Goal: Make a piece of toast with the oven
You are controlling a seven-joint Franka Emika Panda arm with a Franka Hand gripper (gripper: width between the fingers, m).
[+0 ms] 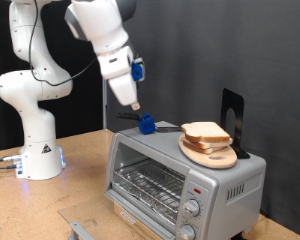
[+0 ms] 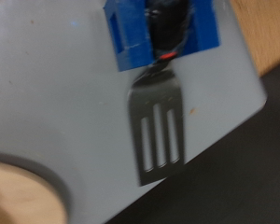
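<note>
Wooden table (image 1: 80, 160) bearing oven (image 1: 185, 180), robot base (image 1: 38, 160)

oven (image 1: 180, 170) silver | toast (image 1: 205, 132) pale, tan crust | spatula (image 2: 157, 126) black, blue-handled

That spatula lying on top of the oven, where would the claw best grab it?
Probably by the blue block on the spatula's handle, coming straight down from above. It stands up off the oven top, whereas the slotted blade lies flat with little to pinch.

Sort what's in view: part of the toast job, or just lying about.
Job: oven; bread on top of it; hand above the oven.
Lying about: spatula on the oven top; blue holder; wooden board.
</note>
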